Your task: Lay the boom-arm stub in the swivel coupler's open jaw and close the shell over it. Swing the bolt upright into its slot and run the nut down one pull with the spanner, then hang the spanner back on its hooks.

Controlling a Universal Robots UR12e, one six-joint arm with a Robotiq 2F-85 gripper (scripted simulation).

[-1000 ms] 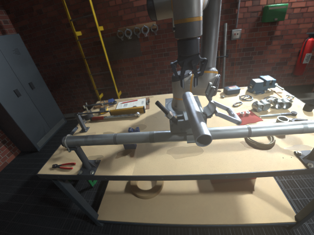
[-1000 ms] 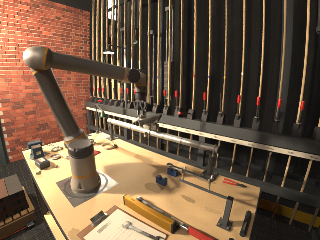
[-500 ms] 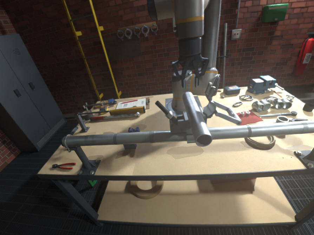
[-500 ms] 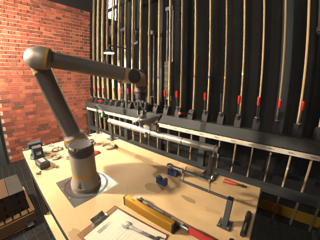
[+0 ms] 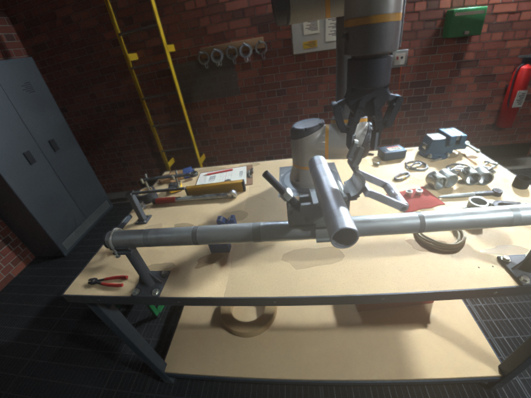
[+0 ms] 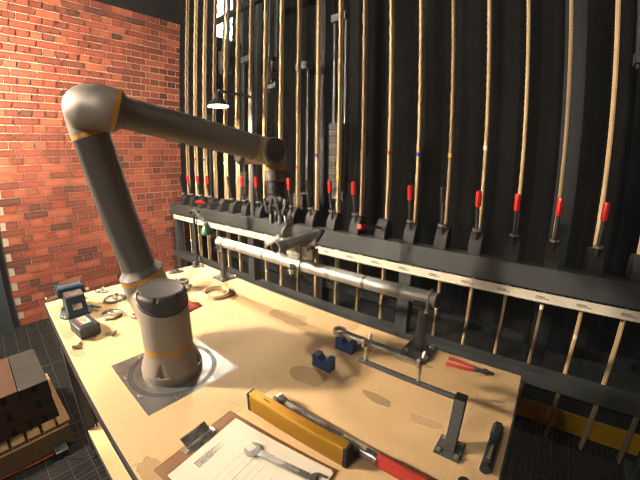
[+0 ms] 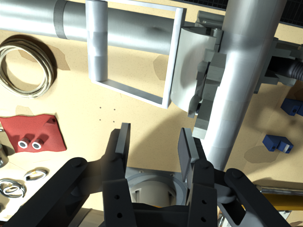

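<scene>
The coupler's hinged shell (image 7: 185, 68) (image 5: 359, 148) stands swung open beside the boom-arm stub, its square handle frame (image 7: 132, 56) (image 5: 385, 192) reaching out over the bench. My gripper (image 7: 152, 140) (image 5: 365, 124) (image 6: 277, 209) hangs just above the shell, open and holding nothing. The boom-arm stub (image 5: 332, 199) (image 7: 232, 80) (image 6: 297, 240) lies in the swivel coupler's jaw (image 5: 306, 206), crossing the long horizontal pipe (image 5: 265, 231) (image 6: 331, 271) (image 7: 97, 27). The bolt with its dark handle (image 5: 278, 188) leans out to the left of the coupler. The spanner (image 6: 369, 343) rests on its hooks near the pipe's end post.
The arm's base (image 6: 165, 336) (image 5: 306, 154) stands behind the coupler. A rope coil (image 5: 439, 242) (image 7: 25, 69), a red cloth with two sleeves (image 5: 420, 197) (image 7: 30, 133), spare couplers (image 5: 460, 176), blue V-blocks (image 6: 333, 354) (image 7: 277, 143), a yellow level (image 5: 214, 187) and red pliers (image 5: 107, 281) lie on the bench.
</scene>
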